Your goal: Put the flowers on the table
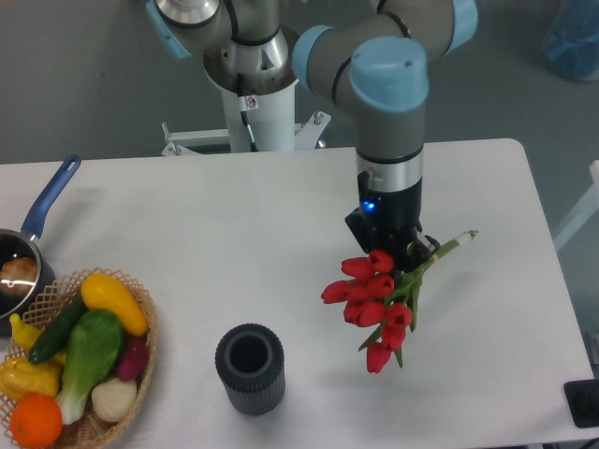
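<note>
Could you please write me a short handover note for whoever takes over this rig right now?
Claw: shut on the flowers, gripping the stems, buds pointing down-left.
Flowers: appear held just above the table, right of centre; a shadow shows beneath them.
Nearby: dark cup standing empty, vegetable basket and a pan at the left edge.
Done: flowers grasped.
Left: lower them onto bare table, open the claw, withdraw.

desk (pixel 234 234) fills mid-frame | basket (pixel 140 374) lower left, vegetables (pixel 89 346) in it | pan (pixel 23 262) left edge, behind basket | cup (pixel 250 369) bottom centre | flowers (pixel 379 304) right of centre, under end effector (pixel 404 251)
</note>
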You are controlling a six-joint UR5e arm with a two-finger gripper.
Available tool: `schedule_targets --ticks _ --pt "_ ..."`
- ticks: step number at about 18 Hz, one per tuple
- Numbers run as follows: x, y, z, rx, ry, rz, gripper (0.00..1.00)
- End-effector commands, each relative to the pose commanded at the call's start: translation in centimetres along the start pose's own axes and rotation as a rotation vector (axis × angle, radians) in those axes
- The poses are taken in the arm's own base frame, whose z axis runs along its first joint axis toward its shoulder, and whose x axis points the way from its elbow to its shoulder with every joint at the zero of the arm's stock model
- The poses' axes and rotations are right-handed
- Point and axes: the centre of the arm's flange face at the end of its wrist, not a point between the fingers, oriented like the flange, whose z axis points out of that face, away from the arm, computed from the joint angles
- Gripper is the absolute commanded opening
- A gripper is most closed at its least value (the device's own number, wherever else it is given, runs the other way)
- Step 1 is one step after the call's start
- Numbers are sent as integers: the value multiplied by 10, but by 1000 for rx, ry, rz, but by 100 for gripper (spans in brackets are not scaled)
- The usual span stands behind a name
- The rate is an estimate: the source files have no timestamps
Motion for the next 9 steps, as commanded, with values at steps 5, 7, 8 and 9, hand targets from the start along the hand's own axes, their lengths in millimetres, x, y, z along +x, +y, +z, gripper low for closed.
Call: schedule_targets --ticks 5,7,8,9 --pt "13 3 18 -32 33 2 0" --pt "17 4 26 -34 45 -2 0" --pt "17 4 27 -34 50 -3 0" --pt "18 4 28 -35 53 -3 0"
